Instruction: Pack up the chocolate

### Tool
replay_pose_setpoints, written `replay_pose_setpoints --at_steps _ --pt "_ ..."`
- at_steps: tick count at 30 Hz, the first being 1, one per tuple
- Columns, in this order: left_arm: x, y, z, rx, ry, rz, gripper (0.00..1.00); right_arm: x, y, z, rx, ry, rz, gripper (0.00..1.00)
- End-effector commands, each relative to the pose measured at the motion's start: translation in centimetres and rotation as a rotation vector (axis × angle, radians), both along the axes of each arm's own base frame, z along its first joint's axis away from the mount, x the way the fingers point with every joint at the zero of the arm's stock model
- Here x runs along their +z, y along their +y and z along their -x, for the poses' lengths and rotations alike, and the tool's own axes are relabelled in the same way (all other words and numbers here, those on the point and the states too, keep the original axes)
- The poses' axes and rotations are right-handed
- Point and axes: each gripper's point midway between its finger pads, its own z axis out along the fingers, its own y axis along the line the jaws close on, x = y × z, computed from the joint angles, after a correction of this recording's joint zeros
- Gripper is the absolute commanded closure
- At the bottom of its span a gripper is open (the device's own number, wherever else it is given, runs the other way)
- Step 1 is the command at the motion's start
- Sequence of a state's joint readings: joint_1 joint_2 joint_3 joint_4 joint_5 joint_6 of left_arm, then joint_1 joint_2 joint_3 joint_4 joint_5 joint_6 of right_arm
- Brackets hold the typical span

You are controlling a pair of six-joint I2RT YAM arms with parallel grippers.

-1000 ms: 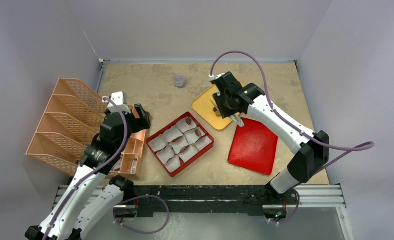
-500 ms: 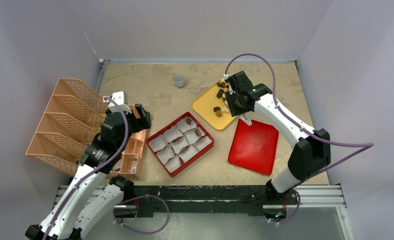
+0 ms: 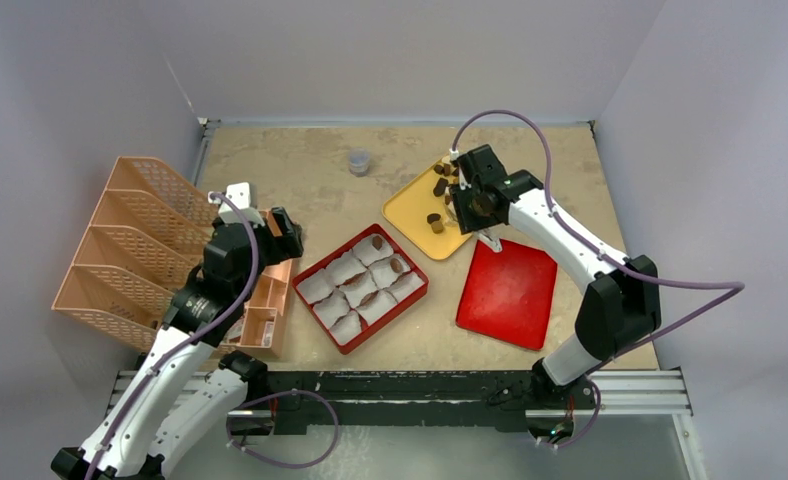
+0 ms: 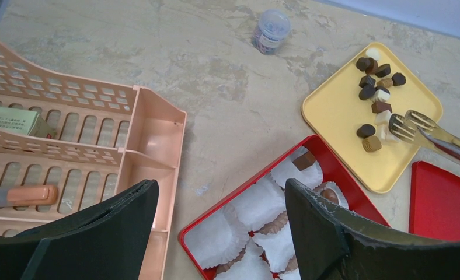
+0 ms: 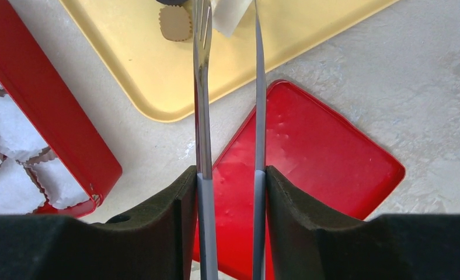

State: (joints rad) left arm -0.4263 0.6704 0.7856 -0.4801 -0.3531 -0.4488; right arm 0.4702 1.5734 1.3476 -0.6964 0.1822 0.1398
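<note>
Gripping metal tongs (image 5: 201, 116) tight between its fingers, the right gripper (image 5: 230, 175) has their tips at a cream piece on the yellow tray (image 4: 338, 116). Most of the chocolate (image 4: 375, 81) lies on that tray, toward its far corner. A few pieces sit in the red box's (image 4: 336, 170) white paper cups (image 4: 257, 204). The left gripper (image 4: 219, 186) hangs spread wide and empty above the peach organizer (image 4: 157, 134).

2 white arms (image 3: 568, 232) with black joints (image 3: 620, 312), purple cables (image 3: 498, 111).
</note>
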Motion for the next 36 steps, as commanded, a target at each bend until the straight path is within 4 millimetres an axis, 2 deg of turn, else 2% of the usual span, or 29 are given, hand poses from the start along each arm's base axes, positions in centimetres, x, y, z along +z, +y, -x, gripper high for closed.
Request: replay_pose_setpoints --at_steps 1,12,15,19,24,36 --pt "1.9 0.2 -0.1 0.003 -0.065 0.016 0.21 -0.1 -0.3 -0.7 -0.039 -0.021 -0.008 0.55" --pt "1.6 0.0 -0.4 0.003 -0.051 0.008 0.22 -1.3 0.8 -1.0 -0.029 0.011 -0.060 0.55" --pt "1.5 0.1 -0.5 0.004 -0.049 0.006 0.22 -1.4 0.2 -0.9 -0.046 0.011 -0.035 0.54" --pt "1.4 0.2 -0.4 0.008 -0.047 0.004 0.22 -0.8 -0.9 -0.6 -0.080 0.002 0.000 0.61" --pt "1.6 0.2 -0.4 0.008 -0.051 0.005 0.22 -0.4 -1.4 0.2 -0.085 0.009 0.004 0.61" --pt "1.5 0.1 -0.5 0.005 -0.049 0.004 0.22 -1.5 -0.2 1.5 -0.047 0.066 -0.055 0.59"
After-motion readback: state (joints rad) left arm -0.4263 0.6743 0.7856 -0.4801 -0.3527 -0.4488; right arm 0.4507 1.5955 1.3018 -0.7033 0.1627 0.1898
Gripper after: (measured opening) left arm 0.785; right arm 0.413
